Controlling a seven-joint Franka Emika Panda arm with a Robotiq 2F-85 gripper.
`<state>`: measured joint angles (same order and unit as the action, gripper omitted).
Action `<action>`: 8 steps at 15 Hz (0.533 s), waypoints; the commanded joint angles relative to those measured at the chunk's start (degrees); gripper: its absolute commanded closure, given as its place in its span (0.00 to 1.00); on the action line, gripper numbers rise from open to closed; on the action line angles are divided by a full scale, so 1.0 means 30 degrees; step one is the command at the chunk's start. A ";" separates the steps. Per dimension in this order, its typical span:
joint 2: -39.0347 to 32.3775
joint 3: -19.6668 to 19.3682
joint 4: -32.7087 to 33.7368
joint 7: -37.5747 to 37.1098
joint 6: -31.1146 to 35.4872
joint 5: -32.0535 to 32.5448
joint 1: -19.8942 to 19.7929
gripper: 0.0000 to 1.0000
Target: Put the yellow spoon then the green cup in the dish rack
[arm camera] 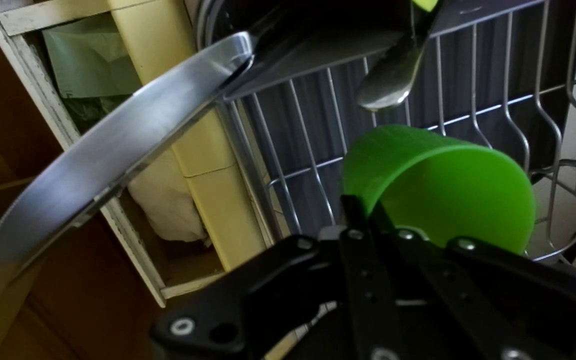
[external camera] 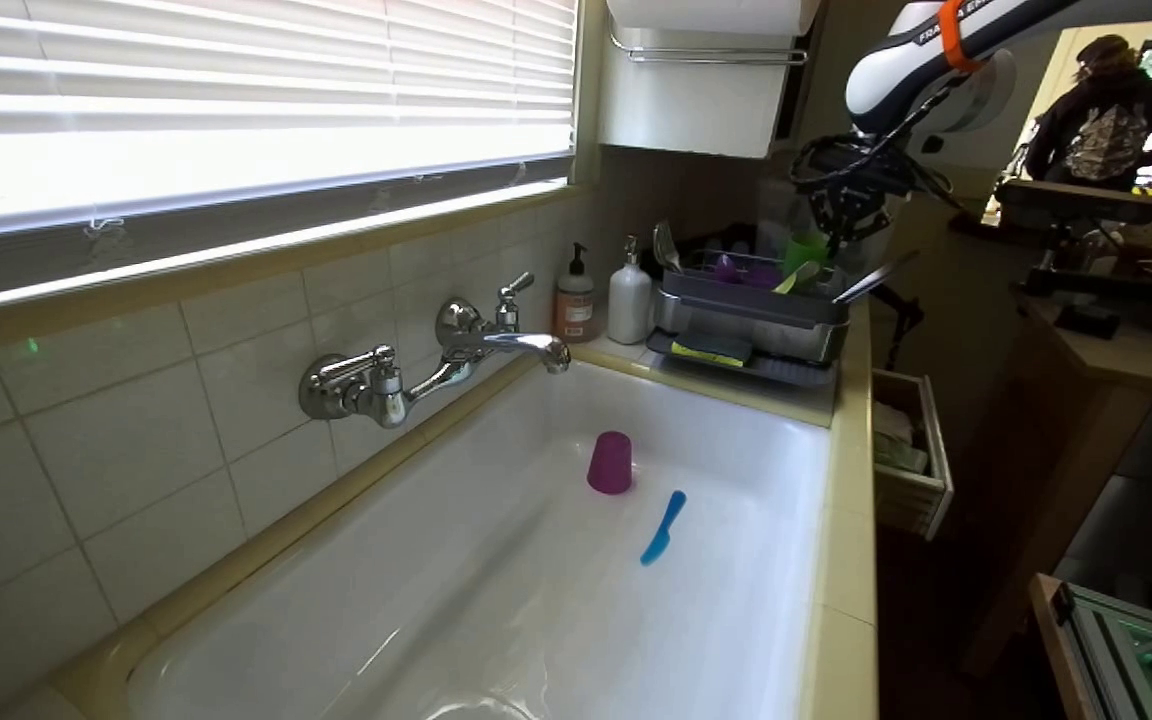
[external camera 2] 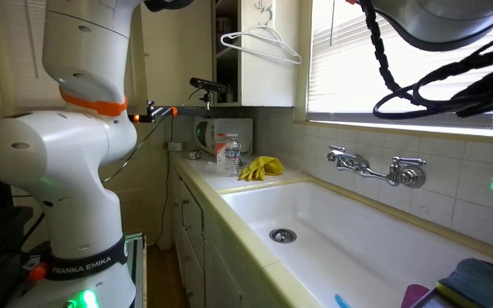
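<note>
The green cup [arm camera: 448,195] is in my gripper [arm camera: 365,207], which is shut on its rim wall, one finger inside and one outside. The cup is tilted, with its mouth toward the wrist camera, above the wires of the dish rack [arm camera: 331,95]. I cannot tell if it touches them. In an exterior view the cup [external camera: 804,253] and my gripper [external camera: 844,230] are at the back of the dark grey dish rack [external camera: 736,294]. The yellow spoon [external camera: 796,278] leans at the rack's near side. A small yellow-green patch [arm camera: 425,4] shows at the wrist view's top edge.
A metal knife [arm camera: 123,140] sticks out of the rack's utensil holder, near the gripper. A magenta cup [external camera: 611,463] and a blue utensil [external camera: 663,528] lie in the white sink [external camera: 726,590]. Soap bottles [external camera: 629,300], a sponge [external camera: 711,350] and an open drawer [external camera: 911,455] are near the rack.
</note>
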<state>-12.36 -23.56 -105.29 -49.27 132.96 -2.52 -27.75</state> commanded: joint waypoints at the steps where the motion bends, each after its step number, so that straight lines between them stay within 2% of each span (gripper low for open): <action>1: -0.0957 -0.0295 0.0935 0.0682 -0.0988 -0.0964 0.0079 0.99; 8: -0.1701 -0.0366 0.1385 0.0868 -0.1627 -0.0969 0.0119 0.99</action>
<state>-15.88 -23.87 -103.25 -48.17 130.79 -3.91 -27.75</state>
